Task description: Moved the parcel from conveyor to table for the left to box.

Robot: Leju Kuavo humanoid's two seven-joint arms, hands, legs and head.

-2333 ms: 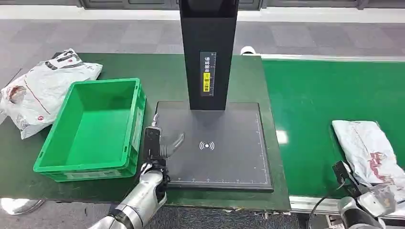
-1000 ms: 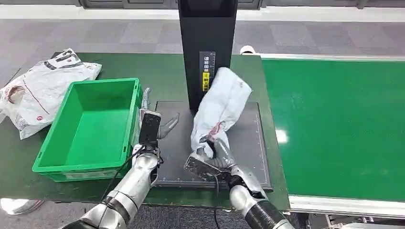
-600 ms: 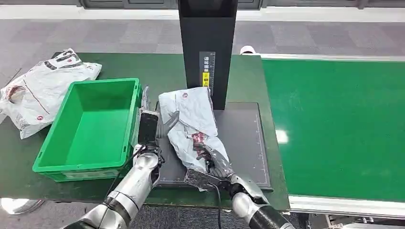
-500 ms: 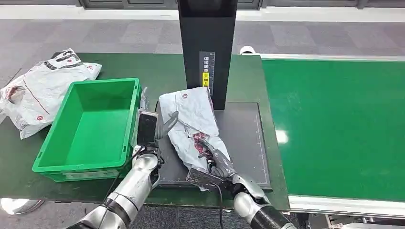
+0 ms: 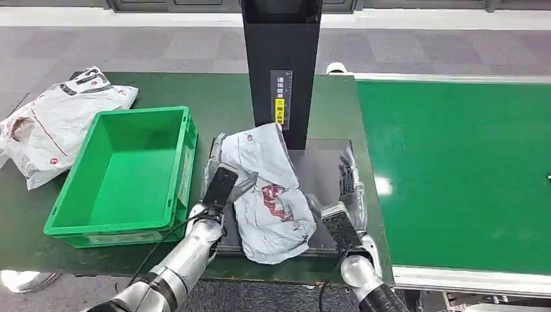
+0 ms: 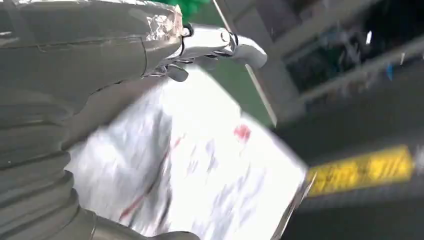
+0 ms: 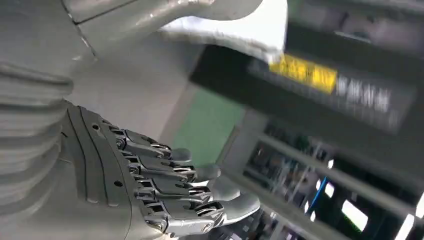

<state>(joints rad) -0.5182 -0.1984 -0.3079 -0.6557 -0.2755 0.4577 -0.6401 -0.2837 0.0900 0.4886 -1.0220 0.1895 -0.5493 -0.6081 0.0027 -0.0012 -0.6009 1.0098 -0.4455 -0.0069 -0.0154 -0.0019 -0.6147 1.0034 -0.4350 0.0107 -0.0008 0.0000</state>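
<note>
The white plastic parcel (image 5: 269, 195), printed with red marks, lies crumpled on the black scanner pad (image 5: 328, 159). My left hand (image 5: 224, 177) is at the parcel's left edge, fingers behind that edge and thumb on top of it. In the blurred left wrist view the left hand (image 6: 100, 60) has its fingers (image 6: 220, 42) stretched out over the parcel (image 6: 200, 170), not clamped. My right hand (image 5: 347, 188) stands to the right of the parcel, fingers spread and holding nothing. The right wrist view shows the right hand (image 7: 150, 190) empty, with a corner of the parcel (image 7: 240, 30) beyond it.
An empty green box (image 5: 123, 172) sits on the table just left of the pad. A second white parcel (image 5: 58, 120) lies at the table's far left. The black scanner column (image 5: 281, 71) rises behind the pad. The green conveyor (image 5: 455, 169) runs along the right.
My right hand brought the parcel from the conveyor, laid it on the pad, let go and drew off to the right. My left hand moved right onto the parcel's left edge.
</note>
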